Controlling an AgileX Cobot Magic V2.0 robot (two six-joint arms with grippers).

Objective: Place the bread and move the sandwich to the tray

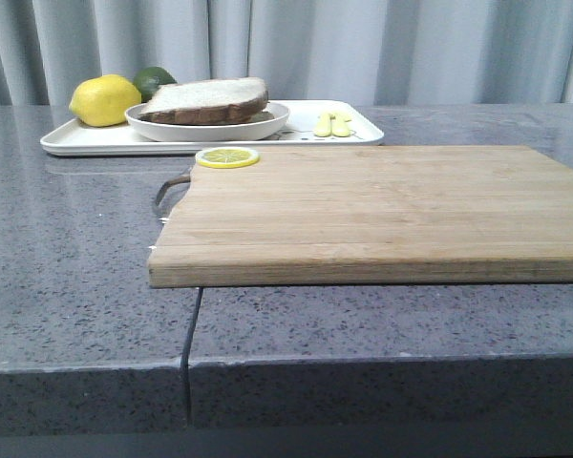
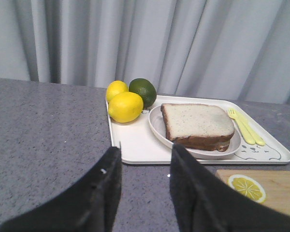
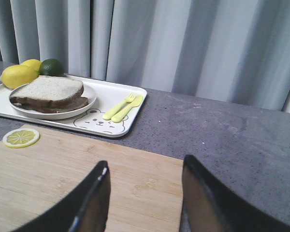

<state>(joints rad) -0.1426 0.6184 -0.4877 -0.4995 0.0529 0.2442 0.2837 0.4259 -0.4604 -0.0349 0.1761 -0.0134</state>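
The bread (image 1: 210, 95), a thick white slice with a dark crust, lies on top of a second brown-crusted slice as the sandwich on the round white plate (image 1: 267, 122). No egg shows. The plate stands on the white tray (image 1: 86, 141) at the back left. The left wrist view shows the bread (image 2: 197, 121), the plate (image 2: 157, 128) and the tray (image 2: 135, 145). My left gripper (image 2: 146, 147) is open and empty over the counter, well back from the tray. My right gripper (image 3: 146, 162) is open and empty above the cutting board, with the tray (image 3: 121, 96) and its bear drawing beyond. Neither gripper shows in the front view.
A wooden cutting board (image 1: 382, 210) fills the middle of the counter, with a lemon slice (image 1: 227, 157) on its far left corner. On the tray are two lemons (image 2: 125, 106), a lime (image 2: 143, 91) and a yellow fork and spoon (image 2: 246, 128). A grey curtain hangs behind.
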